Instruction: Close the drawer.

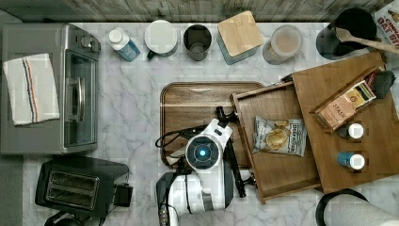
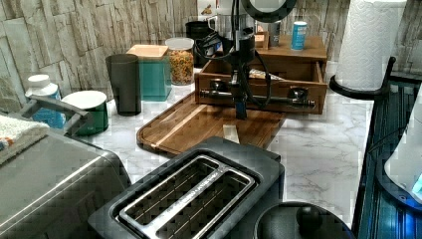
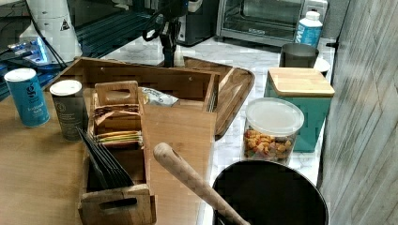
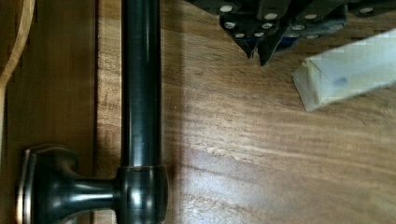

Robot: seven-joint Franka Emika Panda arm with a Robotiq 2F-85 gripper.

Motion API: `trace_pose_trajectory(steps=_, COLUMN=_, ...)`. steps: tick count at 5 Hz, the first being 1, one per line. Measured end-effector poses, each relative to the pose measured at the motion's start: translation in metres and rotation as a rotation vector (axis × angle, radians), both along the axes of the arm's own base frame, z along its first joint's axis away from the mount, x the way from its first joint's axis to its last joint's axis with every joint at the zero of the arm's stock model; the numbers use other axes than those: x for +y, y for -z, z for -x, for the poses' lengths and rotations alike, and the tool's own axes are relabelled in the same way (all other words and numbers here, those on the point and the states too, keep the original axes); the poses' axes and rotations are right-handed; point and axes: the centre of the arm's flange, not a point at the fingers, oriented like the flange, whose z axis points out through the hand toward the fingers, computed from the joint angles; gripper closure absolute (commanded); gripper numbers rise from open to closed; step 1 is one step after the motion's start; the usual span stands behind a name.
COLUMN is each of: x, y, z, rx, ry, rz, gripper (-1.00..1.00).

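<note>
Open drawer (image 3: 155, 77) holds a snack bag (image 3: 158, 96).

Drawer (image 1: 277, 165): medium-brown wood, dark bar handle (image 2: 259, 96)
Counter (image 1: 127, 103): white marble, grey veins
Canister (image 3: 300, 101): teal, pale wooden lid
Towel (image 1: 30, 87): white, striped
Toaster (image 1: 80, 186): black

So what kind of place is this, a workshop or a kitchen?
Most likely a kitchen counter: a toaster and toaster oven sit on the marble worktop, with a paper towel roll and food jars nearby.
</note>
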Motion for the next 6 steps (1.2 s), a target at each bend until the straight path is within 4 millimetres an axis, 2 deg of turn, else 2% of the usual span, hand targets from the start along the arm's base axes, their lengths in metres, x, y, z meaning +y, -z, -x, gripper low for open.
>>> trace_pose_trajectory(steps=1, x=-0.012, y=0.011, z=0.002, rx=0.035, ry=-0.053, rz=-0.004, gripper=1.0)
trace_pose_trajectory(steps=2, x=-0.034, y=0.017, z=0.003, rx=0.055, ry=-0.102, rz=-0.013, gripper=1.0)
trace_pose_trajectory(steps=3, x=-0.056, y=0.015, z=0.003, rx=0.079, ry=-0.141, rz=-0.022, gripper=1.0)
trace_pose_trajectory(steps=5, x=-0.079, y=0.011, z=0.0, rx=0.088, ry=-0.109, rz=-0.031, gripper=1.0)
trace_pose_trajectory(steps=6, x=-0.09, y=0.006, z=-0.005, rx=0.116, ry=-0.188, rz=-0.081, gripper=1.0)
